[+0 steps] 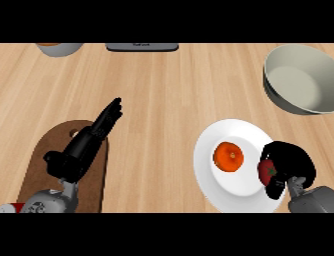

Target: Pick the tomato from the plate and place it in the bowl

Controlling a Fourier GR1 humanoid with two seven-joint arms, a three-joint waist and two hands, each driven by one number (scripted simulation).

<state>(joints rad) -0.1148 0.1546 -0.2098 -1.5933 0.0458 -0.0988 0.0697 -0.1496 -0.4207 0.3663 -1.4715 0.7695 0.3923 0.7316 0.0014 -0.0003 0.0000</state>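
The right robot hand (292, 162) is curled round the tomato (267, 171), which sits at the right edge of the white plate (222, 192), near the lower right of the counter (170, 85); whether it has left the plate's surface I cannot tell. Just left of it on the same plate lies an orange fruit (228, 156), close but apparently not touching; a careless lift or a sideways drag could knock it, or tip the plate by its rim. The grey bowl (306, 80) stands farther off and a little to the right, well apart from the plate; the carry runs away from the robot, and the bowl's near wall rises in the path, so too low a travel would likely strike that wall rather than clear it. The fingers hide most of the tomato, so how well it is seated is a guess; a round fruit held at one side may roll out. The left robot hand (89, 140) rests with straight fingers over a brown cutting board (44, 155) at the left, out of the way.
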